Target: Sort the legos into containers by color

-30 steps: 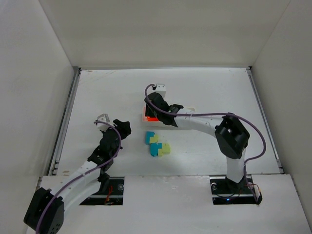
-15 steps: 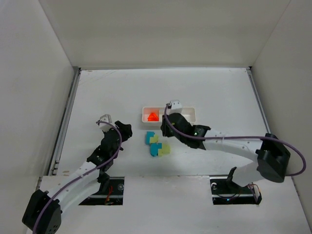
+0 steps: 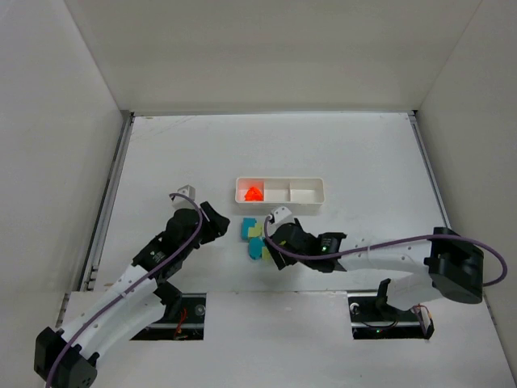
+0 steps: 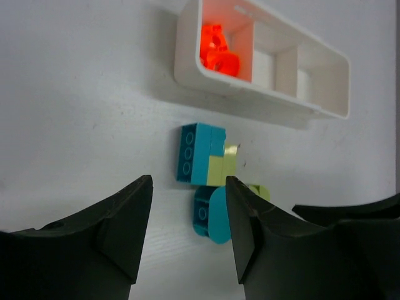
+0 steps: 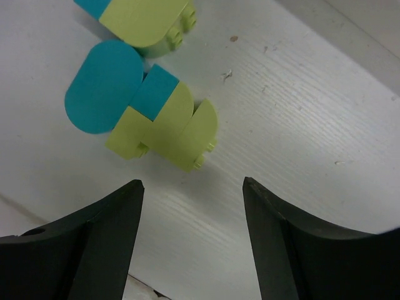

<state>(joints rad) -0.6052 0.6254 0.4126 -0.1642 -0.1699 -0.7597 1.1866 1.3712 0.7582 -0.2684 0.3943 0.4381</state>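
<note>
One tray [image 4: 219, 87] with three compartments is seen; orange legos [image 4: 219, 53] are held in one, count unclear. Two teal-green clusters [image 4: 203, 156] are seen outside. The left gripper [image 4: 187, 187] and right gripper [image 5: 192, 187] are spread wide, empty.

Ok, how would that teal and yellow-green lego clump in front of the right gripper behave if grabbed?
The lego clump looks like rigid plastic, so it should not flex between the fingers of the right gripper. Its teal and yellow-green blocks sit pressed together; whether they are locked is unclear, so it may split. Rounded edges could let it pivot on the table.
</note>
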